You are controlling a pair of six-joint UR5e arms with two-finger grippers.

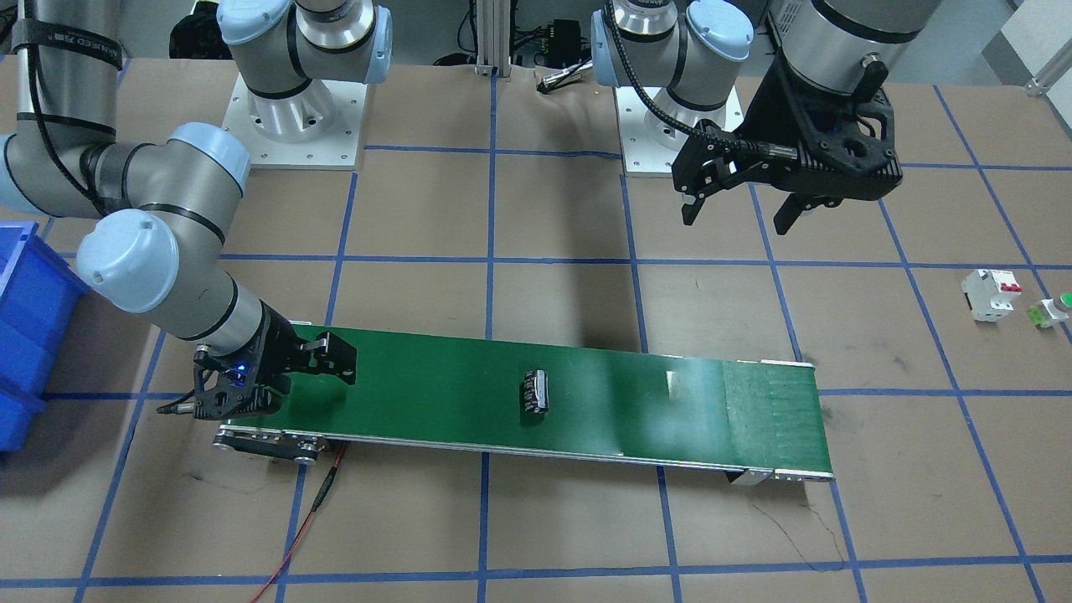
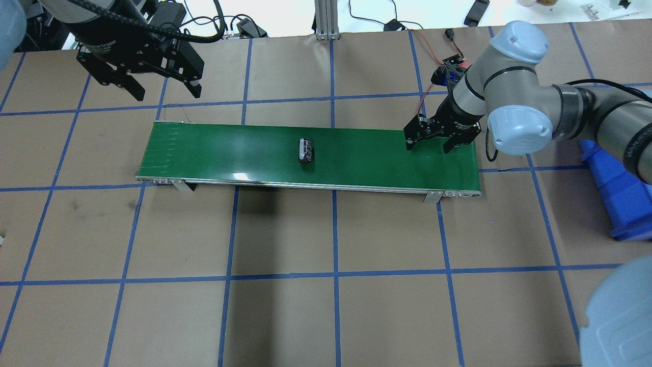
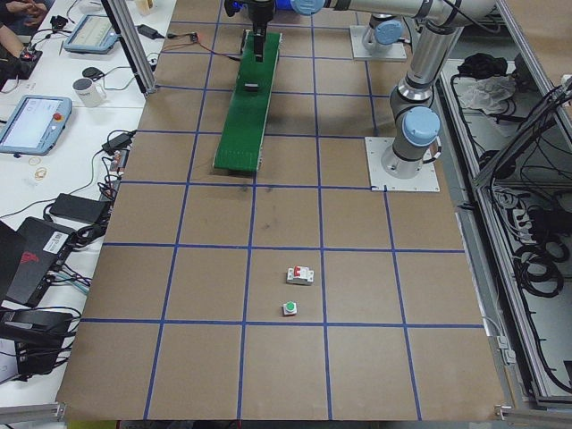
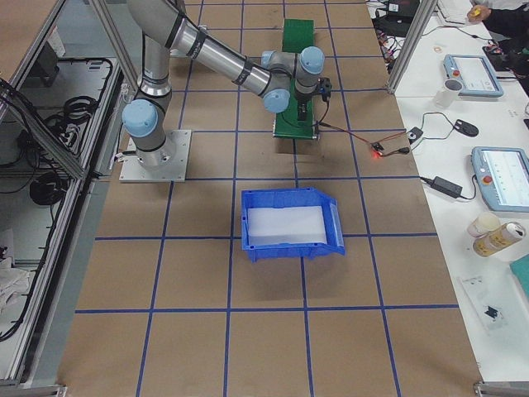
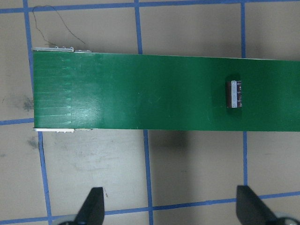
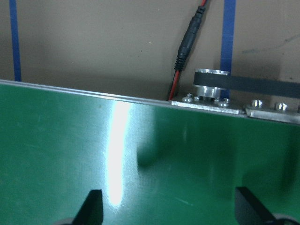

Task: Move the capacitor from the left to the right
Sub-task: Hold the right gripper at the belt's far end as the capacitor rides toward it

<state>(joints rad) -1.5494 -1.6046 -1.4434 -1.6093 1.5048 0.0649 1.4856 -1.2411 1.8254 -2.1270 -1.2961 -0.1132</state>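
Observation:
The capacitor [image 1: 535,392], a small black cylinder with silvery stripes, lies on its side near the middle of the green conveyor belt [image 1: 435,394]; it also shows in the overhead view [image 2: 305,151] and the left wrist view [image 5: 234,93]. My left gripper [image 2: 160,87] is open and empty, raised above the table behind the belt's left end [image 1: 737,209]. My right gripper [image 2: 429,145] is open and empty, low over the belt's right end [image 1: 322,368], well apart from the capacitor. In the right wrist view only bare belt [image 6: 140,164] lies between the fingertips [image 6: 93,206].
A blue bin [image 2: 619,196] stands on the table to the right of the belt. A white circuit breaker [image 1: 991,294] and a green-capped push button [image 1: 1052,310] sit far to the robot's left. A red cable [image 2: 424,56] runs to the belt's motor end.

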